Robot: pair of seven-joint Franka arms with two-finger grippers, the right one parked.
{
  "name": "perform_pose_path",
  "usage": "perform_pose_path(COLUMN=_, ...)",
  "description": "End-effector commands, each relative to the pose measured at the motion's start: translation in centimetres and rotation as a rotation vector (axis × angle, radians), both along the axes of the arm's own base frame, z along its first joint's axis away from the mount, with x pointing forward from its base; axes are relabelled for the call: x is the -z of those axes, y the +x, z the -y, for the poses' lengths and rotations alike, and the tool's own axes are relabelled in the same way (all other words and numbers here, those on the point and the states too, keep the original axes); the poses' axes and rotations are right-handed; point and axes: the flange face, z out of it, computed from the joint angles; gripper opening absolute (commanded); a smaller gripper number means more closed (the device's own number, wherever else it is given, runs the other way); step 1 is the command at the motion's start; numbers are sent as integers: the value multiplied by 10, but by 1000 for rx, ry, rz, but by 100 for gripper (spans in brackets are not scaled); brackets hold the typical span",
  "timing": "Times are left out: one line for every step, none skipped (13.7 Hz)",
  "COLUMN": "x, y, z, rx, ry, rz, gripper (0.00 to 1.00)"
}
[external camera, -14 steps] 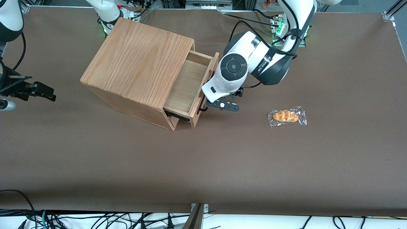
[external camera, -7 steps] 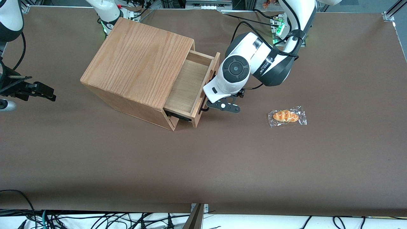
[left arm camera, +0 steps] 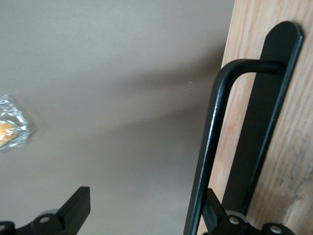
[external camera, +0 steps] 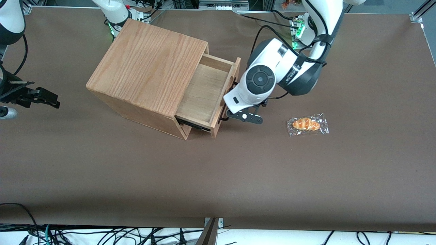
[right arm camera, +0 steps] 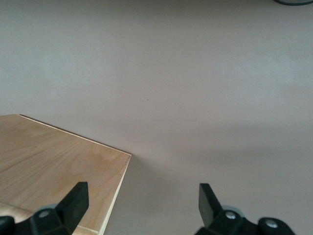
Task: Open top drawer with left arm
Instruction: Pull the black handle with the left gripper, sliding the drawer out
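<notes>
The oak-grain cabinet [external camera: 150, 68] stands on the brown table, and its top also shows in the right wrist view [right arm camera: 58, 166]. Its top drawer [external camera: 204, 92] is pulled partly out, with its light-wood inside showing. The left arm [external camera: 272, 73] reaches down in front of the drawer's front panel [left arm camera: 288, 161]. Its black gripper [external camera: 227, 117] [left arm camera: 144, 215] is open. One finger [left arm camera: 215, 215] is hooked between the black bar handle [left arm camera: 215, 137] and the panel. The other finger [left arm camera: 73, 210] stands apart over the table.
A wrapped bread roll [external camera: 307, 124] lies on the table toward the working arm's end, a little way from the gripper; it also shows in the left wrist view [left arm camera: 10, 129]. Cables and the arm bases stand along the table's edge farthest from the front camera.
The drawer has slid farther out of the cabinet. The left arm and gripper have moved with it toward the working arm's end. The bread roll has not moved.
</notes>
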Motion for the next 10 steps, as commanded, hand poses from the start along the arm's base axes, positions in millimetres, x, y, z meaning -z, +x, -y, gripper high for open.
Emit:
perform_pose_path(x=-11, y=3, z=-22, rx=18, ry=15, rz=-10, gripper=99)
perform_pose_path(x=-11, y=3, z=-22, rx=18, ry=15, rz=-10, gripper=99)
perform_pose_path(x=-11, y=3, z=-22, rx=18, ry=15, rz=-10, gripper=99)
perform_pose_path(x=-11, y=2, z=-21, rx=19, ry=15, rz=-10, gripper=99)
perform_pose_path(x=-12, y=2, z=-20, rx=19, ry=14, rz=-9, gripper=99)
perform_pose_path(x=-14, y=1, z=-20, rx=18, ry=13, rz=-7, gripper=99)
perform_pose_path(x=-16, y=0, z=-19, rx=15, ry=12, rz=-8, gripper=100)
perform_pose_path(x=-18, y=-1, z=-19, rx=16, ry=14, rz=-12, gripper=100)
perform_pose_path(x=-21, y=-4, z=-17, rx=18, ry=10, rz=-13, gripper=100)
perform_pose_path(x=-27, y=-5, z=-16, rx=17, ry=2, rz=-9, gripper=100)
